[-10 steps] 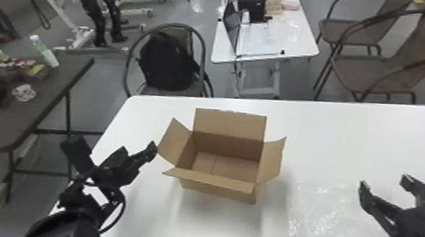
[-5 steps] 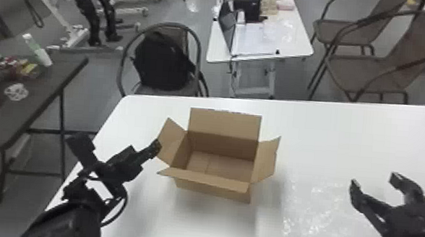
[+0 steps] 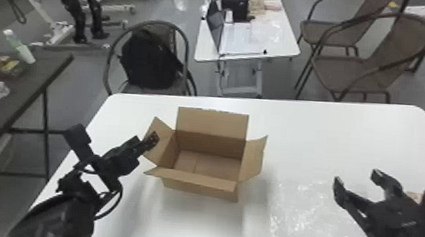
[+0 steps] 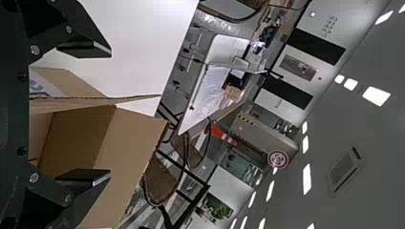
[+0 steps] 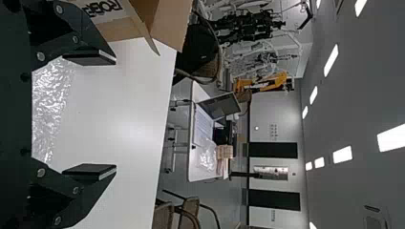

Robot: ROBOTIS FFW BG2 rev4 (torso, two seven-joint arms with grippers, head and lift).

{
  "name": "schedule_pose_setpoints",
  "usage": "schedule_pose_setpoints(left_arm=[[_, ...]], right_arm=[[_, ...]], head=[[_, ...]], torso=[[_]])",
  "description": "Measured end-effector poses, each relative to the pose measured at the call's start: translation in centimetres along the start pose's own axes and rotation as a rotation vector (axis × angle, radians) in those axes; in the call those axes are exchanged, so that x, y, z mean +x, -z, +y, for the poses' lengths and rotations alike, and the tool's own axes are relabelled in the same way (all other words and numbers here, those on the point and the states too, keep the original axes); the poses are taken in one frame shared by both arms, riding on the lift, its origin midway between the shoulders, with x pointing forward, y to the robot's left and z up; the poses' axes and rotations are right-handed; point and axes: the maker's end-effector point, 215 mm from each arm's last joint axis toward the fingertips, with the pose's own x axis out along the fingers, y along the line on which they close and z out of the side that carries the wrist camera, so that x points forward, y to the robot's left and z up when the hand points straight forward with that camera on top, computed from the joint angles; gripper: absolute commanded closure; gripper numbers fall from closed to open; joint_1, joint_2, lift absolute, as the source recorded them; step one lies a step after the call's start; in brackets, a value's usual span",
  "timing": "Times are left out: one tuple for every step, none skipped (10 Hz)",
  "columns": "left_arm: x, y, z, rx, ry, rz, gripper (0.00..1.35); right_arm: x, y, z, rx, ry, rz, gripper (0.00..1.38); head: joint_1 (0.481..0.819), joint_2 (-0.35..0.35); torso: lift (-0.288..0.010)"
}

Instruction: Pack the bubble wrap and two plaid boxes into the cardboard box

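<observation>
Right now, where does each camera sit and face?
Head view: robot's head, facing forward and down at the cardboard box; left gripper and right gripper show.
Left wrist view: left wrist, facing across the box; its open fingers show.
Right wrist view: right wrist, facing across the table; its open fingers show.
All three share the box.

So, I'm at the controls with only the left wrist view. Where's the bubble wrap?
Observer: In the head view, the bubble wrap lies on the white table, to the right of the cardboard box.
Operator: And the other claw, is it holding anything?
Observer: No, the right gripper is open, with nothing between its fingers.
Operator: What's on the chair behind the box?
Observer: A black backpack.
</observation>
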Motion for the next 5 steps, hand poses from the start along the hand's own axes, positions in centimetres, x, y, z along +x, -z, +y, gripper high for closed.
schedule_pose_setpoints(left_arm=[[0.03,-0.06,-0.04,0.001,0.002,-0.001,0.84],[0.04,-0.02,-0.07,0.002,0.003,0.0,0.9],[0.0,-0.01,-0.07,0.005,0.003,0.001,1.02],[-0.05,-0.01,-0.05,0.009,0.001,0.004,1.03],[-0.07,0.08,-0.02,0.012,0.0,0.009,1.03]], right_arm=[[0.0,0.0,0.01,0.0,-0.001,0.0,0.46],[0.0,0.01,0.04,0.0,-0.002,0.0,0.46],[0.0,0.02,0.07,0.001,-0.003,0.0,0.46],[0.0,0.06,0.08,0.002,-0.004,0.001,0.46],[0.0,0.09,0.08,0.002,-0.004,0.001,0.46]], head=[[0.695,0.208],[0.695,0.208],[0.695,0.209],[0.695,0.209],[0.695,0.209]], torso=[[-0.049],[-0.049],[-0.049],[-0.049],[-0.049]])
